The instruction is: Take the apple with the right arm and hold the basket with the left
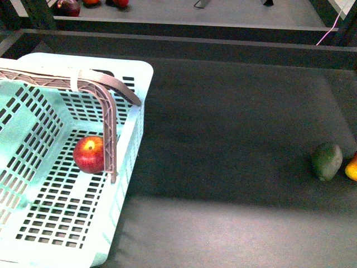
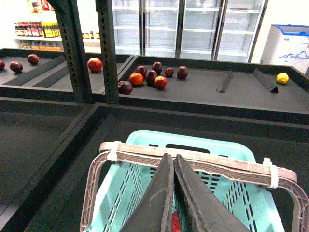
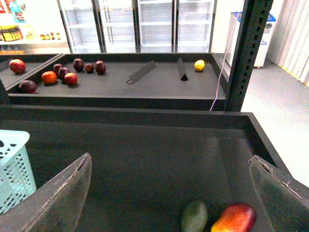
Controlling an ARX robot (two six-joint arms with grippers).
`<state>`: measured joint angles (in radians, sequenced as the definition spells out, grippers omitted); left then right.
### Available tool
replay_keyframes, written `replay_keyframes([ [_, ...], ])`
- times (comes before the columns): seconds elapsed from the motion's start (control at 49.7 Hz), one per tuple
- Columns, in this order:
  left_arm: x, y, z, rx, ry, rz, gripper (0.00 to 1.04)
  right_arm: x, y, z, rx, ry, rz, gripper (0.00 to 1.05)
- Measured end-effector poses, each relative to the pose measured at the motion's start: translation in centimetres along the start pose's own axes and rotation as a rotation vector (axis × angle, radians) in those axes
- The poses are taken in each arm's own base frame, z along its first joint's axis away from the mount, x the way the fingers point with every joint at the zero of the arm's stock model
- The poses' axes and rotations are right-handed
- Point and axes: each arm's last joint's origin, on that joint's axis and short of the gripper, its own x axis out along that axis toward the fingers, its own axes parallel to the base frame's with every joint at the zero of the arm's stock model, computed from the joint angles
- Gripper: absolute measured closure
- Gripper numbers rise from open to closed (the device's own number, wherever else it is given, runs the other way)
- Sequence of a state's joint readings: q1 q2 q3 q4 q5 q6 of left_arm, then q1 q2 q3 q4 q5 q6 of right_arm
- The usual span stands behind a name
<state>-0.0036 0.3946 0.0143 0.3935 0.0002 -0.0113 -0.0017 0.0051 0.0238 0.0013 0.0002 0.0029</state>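
At left of the front view, the apple [image 1: 89, 154] lies inside the basket [image 1: 129, 162], against its folded handle [image 1: 107, 120]. Left claw [image 2: 172, 193] is pinched together above that handle, gripping nothing visible; right claw [image 3: 169, 193] gapes empty over the table [image 1: 234, 139].

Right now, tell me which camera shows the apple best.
Front view: the apple lies in the basket, barely hidden by a handle. The left wrist view shows only a red sliver beneath its shut hand; the right wrist view shows none.
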Motion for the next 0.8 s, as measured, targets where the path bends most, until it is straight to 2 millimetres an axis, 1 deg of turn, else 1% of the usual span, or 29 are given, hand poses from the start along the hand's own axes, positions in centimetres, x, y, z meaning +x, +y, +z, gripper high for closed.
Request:
replay_keyframes([
  [0.644,-1.5,0.0,0.0,0.0,-0.001,0.0,1.01,0.0,0.0,0.0,0.0,0.0,0.0,0.09],
  [0.684,-2.0,0.0,-0.4,0.0,0.032,0.0,1.01,0.0,0.0,0.0,0.0,0.0,0.0,0.09],
  [0.724,-2.4,0.0,-0.4,0.0,0.023,0.0,1.02,0.0,0.0,0.0,0.0,0.0,0.0,0.09],
  [0.804,-2.5,0.0,-0.3,0.0,0.004,0.0,1.01,0.0,0.0,0.0,0.0,0.0,0.0,0.09],
])
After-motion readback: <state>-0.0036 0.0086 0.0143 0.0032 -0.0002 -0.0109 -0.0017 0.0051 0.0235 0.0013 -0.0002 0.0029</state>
